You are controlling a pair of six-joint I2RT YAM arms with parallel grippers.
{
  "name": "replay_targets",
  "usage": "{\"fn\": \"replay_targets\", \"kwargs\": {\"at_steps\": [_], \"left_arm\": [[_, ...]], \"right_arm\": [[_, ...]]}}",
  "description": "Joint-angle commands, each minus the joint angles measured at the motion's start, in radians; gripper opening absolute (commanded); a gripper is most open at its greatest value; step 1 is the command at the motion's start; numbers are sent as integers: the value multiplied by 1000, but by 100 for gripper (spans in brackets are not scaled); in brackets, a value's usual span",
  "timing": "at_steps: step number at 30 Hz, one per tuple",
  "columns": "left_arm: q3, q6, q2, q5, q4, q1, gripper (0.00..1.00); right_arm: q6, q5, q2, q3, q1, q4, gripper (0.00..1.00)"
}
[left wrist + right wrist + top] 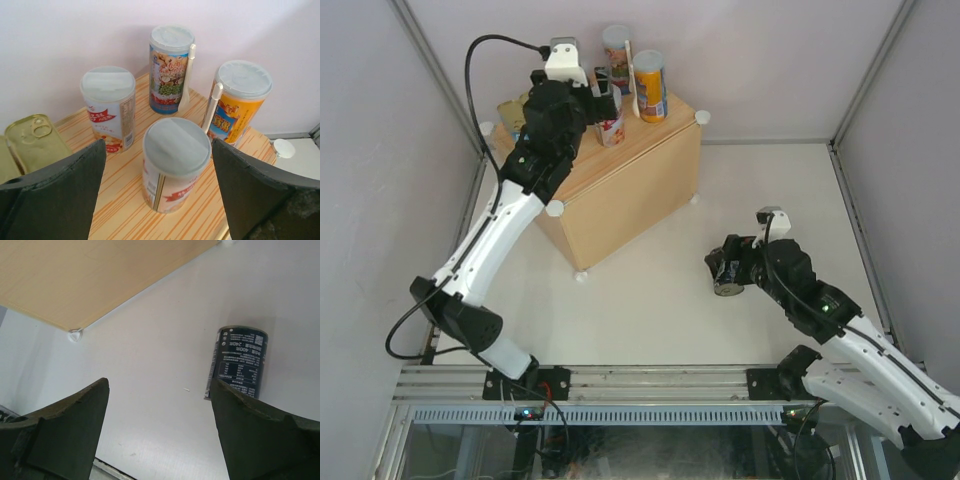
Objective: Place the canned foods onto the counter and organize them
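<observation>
On the light-wood counter [630,195] stand several cans. In the left wrist view, a red-white can [176,165] stands upright between my left gripper's [159,145] open jaws, with a gap on each side. Behind it stand a second red-white can [109,107], a blue can [170,70] and an orange can [240,102]. A gold-topped tin [35,140] lies flat at the left. From above, the left gripper [605,100] hovers over the counter's top. A dark can [240,362] lies on its side on the white table, just beyond the right finger of my open, empty right gripper [159,382].
White knobs mark the counter's corners [284,148] [75,335]. Its wooden side [90,275] fills the upper left of the right wrist view. Pale walls enclose the table on three sides. A metal rail [640,385] with both arm bases runs along the near edge.
</observation>
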Motion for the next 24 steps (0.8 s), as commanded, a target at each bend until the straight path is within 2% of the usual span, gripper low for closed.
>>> {"fn": "replay_targets", "kwargs": {"at_steps": [1,7,18,24], "left_arm": [[-91,-25,-146,-25,104,-17,90],[-227,15,-295,-68,139,-112,89],[-592,36,-530,-187,243,-422,88],[-657,74,-541,-268,262,-591,88]], "right_arm": [[-20,9,28,-8,-49,40,81],[-23,15,95,-13,-115,12,81],[-14,22,277,-49,-160,20,83],[-1,29,366,-76,-161,70,83]]}}
